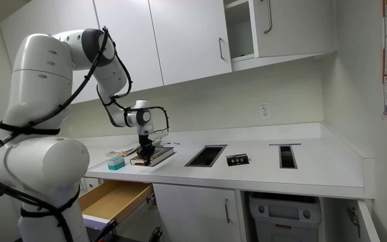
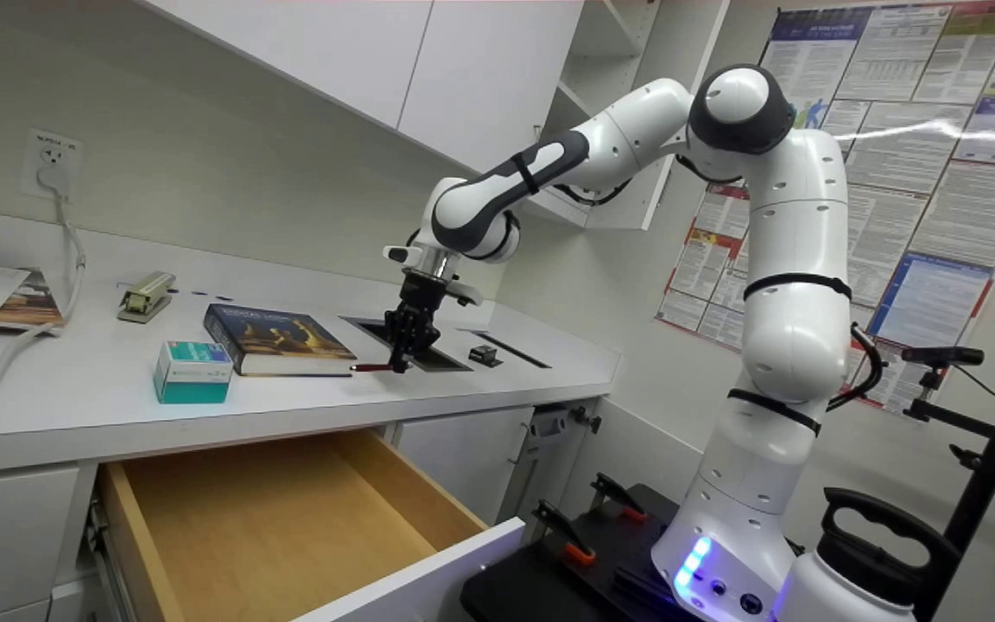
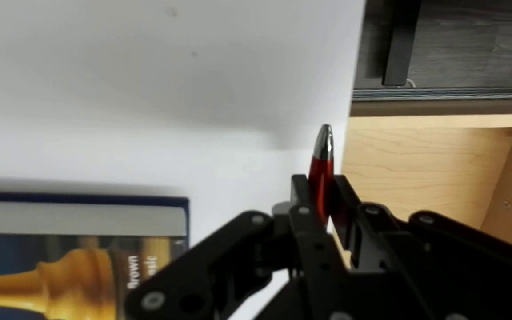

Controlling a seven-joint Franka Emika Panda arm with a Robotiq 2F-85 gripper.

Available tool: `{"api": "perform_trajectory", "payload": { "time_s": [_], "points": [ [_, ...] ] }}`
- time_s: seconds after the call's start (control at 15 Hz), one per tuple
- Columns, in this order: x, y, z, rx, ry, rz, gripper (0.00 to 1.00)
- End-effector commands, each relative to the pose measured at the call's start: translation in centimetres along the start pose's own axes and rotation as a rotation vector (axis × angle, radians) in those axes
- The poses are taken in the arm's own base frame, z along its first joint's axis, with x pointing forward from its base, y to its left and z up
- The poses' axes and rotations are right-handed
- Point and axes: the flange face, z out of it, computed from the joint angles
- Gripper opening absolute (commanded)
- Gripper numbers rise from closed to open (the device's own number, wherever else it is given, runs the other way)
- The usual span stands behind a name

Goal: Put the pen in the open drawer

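Since the tool (image 3: 322, 192) has the pen (image 3: 322, 171) pinched between its fingers, we judge the picking half of the task done and the placing half left. The fingers press on the red barrel from both sides, and in the wrist view its silver end sticks out beyond them. In an exterior view we see the pen lying roughly level in the grip, near a corner of the book (image 2: 282, 337). It looks raised off the surface (image 2: 100, 371), though we cannot tell how much gap lies beneath it.

The drawer (image 2: 282, 510) stands pulled out in both exterior views, so we have no opening left to do. In the wrist view its tan wood shows just past the front edge of the surface, close beside the pen. Yet the pen is not in it: as best we can judge, it is held near that edge, and whether any part reaches past it we cannot tell.

What remains, as we read it, is to carry the pen outward over the drawer, lower it and let go. We would put the task at about halfway.
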Motion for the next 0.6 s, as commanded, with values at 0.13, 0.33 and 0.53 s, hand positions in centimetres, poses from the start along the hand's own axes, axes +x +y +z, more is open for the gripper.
{"api": "perform_trajectory", "payload": {
  "time_s": [0.13,0.33,0.53],
  "points": [
    [1.7,-7.2,-0.1,0.096,0.064,0.024,0.04],
    [2.4,-5.6,1.2,0.091,0.042,0.012,0.16],
    [2.1,-5.3,1.4,0.093,0.042,0.019,0.16]
  ]
}}
